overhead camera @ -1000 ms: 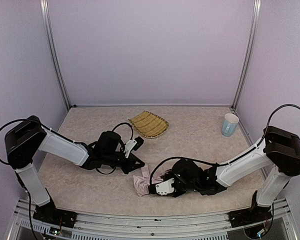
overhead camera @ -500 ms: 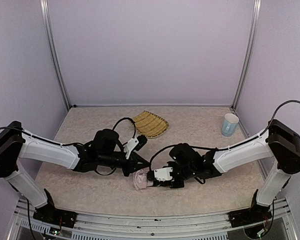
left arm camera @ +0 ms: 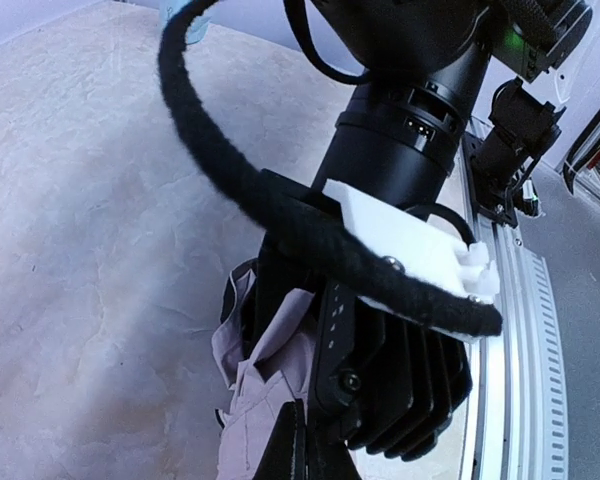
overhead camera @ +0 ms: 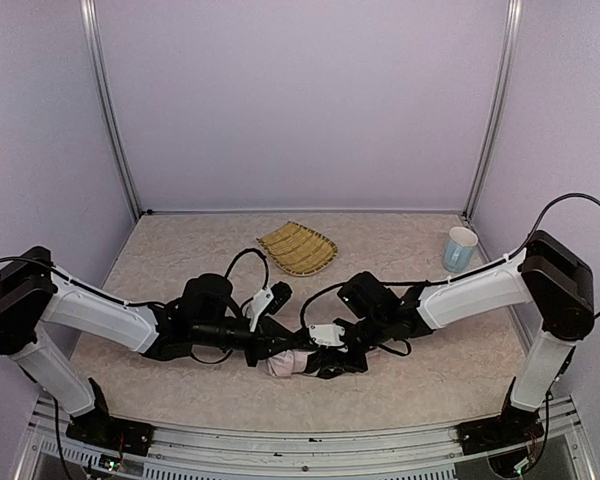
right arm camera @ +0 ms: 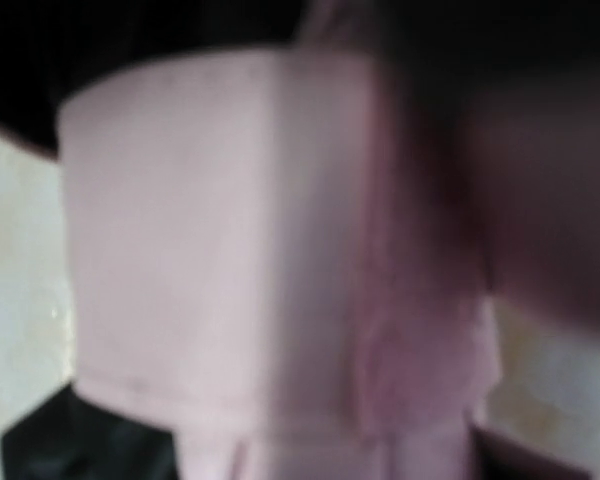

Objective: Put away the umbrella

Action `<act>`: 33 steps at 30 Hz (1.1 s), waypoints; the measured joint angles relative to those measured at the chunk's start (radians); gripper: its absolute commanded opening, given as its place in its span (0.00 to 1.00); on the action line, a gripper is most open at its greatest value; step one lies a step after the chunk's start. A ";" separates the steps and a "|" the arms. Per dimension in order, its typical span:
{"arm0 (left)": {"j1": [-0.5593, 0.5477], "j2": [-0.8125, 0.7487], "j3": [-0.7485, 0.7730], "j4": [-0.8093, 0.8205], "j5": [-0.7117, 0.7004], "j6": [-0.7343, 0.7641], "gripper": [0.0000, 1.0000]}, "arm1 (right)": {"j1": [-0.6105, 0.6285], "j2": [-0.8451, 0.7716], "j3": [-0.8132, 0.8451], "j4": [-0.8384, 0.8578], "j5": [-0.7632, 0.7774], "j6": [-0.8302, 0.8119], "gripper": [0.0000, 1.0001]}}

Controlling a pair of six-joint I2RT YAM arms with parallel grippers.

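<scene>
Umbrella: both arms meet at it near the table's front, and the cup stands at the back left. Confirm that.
Wrong side: the cup stands at the back right, as the top external view shows. The rest about the umbrella holds.

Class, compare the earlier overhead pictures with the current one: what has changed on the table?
The left hand moved slightly right and the right hand stayed about where it was, both at the pale pink folding umbrella. The right hand grips it. The woven bamboo tray and pale blue cup stayed put.
</scene>
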 measured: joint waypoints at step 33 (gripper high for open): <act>-0.061 0.198 0.229 -0.288 -0.058 0.486 0.00 | -0.073 0.031 0.084 -0.197 0.031 0.140 0.00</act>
